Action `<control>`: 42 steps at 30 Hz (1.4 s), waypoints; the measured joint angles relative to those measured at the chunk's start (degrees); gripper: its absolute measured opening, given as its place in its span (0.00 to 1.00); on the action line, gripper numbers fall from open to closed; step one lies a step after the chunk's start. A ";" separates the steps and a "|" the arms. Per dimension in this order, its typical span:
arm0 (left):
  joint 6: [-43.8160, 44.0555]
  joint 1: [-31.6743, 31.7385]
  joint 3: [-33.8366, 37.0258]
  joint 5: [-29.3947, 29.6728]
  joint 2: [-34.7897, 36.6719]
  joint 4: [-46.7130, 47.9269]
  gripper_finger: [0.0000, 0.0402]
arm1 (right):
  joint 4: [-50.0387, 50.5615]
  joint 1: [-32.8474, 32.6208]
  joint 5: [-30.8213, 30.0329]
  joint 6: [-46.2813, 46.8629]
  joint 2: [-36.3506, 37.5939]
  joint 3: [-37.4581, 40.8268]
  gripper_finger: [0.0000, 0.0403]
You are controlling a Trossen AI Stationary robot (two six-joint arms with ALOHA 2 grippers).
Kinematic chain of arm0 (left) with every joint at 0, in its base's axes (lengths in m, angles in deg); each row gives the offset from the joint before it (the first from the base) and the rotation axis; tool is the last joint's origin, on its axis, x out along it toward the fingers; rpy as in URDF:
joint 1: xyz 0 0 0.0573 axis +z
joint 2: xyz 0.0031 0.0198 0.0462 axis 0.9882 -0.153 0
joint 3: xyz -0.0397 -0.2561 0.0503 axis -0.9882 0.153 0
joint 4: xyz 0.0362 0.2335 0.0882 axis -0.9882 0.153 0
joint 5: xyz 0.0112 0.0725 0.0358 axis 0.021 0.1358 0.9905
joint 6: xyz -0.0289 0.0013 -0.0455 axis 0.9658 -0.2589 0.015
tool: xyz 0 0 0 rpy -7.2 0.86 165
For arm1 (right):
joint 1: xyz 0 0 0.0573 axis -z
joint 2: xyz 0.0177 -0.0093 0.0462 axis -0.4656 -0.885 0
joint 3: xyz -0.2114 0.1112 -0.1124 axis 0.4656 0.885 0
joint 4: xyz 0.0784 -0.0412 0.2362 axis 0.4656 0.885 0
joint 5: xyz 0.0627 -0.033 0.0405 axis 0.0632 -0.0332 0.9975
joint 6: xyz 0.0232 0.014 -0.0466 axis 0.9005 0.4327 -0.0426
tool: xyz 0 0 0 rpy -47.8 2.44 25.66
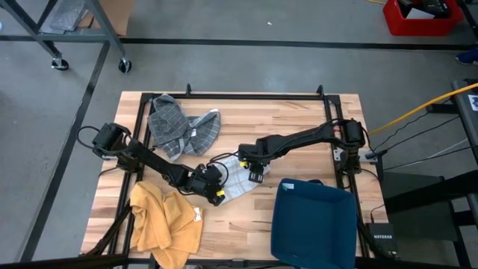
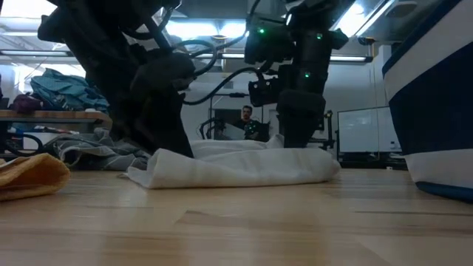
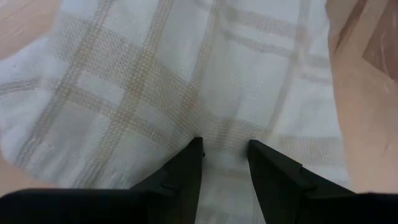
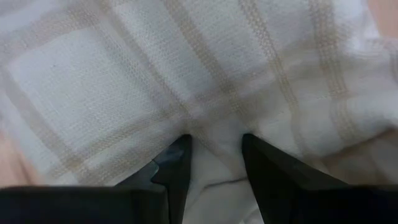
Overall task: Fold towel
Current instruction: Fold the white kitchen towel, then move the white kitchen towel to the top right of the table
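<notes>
A white towel with tan checks (image 1: 236,181) lies bunched on the wooden table (image 1: 299,119), near its middle; the low view shows it as a low folded heap (image 2: 236,166). My left gripper (image 1: 218,185) comes at the towel's left side. My right gripper (image 1: 254,173) stands over its right side. Each wrist view shows cloth filling the gap between that arm's fingers, the left gripper (image 3: 225,155) and the right gripper (image 4: 214,149). My left gripper has its two fingers part open, at the towel's left side. The fingers slant down from the table's left. The towel rests on the table. My right gripper has its two fingers part open, at the towel's right side. The fingers point steeply down from above. In the low view the cloth around them (image 2: 295,157) lies on the table.
A grey checked towel (image 1: 179,127) lies crumpled at the far left. A yellow cloth (image 1: 160,220) sits at the near left. A blue bin (image 1: 314,224) stands at the near right. A person (image 2: 247,122) shows in the room behind.
</notes>
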State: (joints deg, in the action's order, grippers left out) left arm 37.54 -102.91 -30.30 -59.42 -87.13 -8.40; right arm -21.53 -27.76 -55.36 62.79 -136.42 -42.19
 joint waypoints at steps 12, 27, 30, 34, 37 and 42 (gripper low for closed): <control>-5.85 0.33 0.17 0.75 9.36 -2.46 0.31 | 2.99 0.11 -4.02 1.69 10.85 0.35 0.37; -23.32 11.22 0.13 -3.92 10.97 0.17 0.31 | 0.42 0.04 -2.93 1.55 24.09 0.26 0.37; -24.43 12.48 0.13 -6.87 9.41 -0.05 0.31 | 0.20 0.04 -2.93 1.55 25.15 0.24 0.38; -26.19 13.03 0.13 -9.92 6.04 -2.86 0.31 | 0.37 0.02 -2.60 1.53 25.22 0.24 0.38; -27.69 12.98 0.13 -10.85 2.96 -6.80 0.31 | 0.43 0.04 -1.86 1.51 25.22 0.24 0.38; -27.64 13.70 0.09 -10.89 -2.54 -15.32 0.31 | 0.41 0.04 -1.84 1.51 25.22 0.24 0.38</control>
State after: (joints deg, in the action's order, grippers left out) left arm 9.90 -89.21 -30.21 -70.31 -89.67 -23.72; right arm -21.11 -27.71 -57.20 64.30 -111.20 -41.95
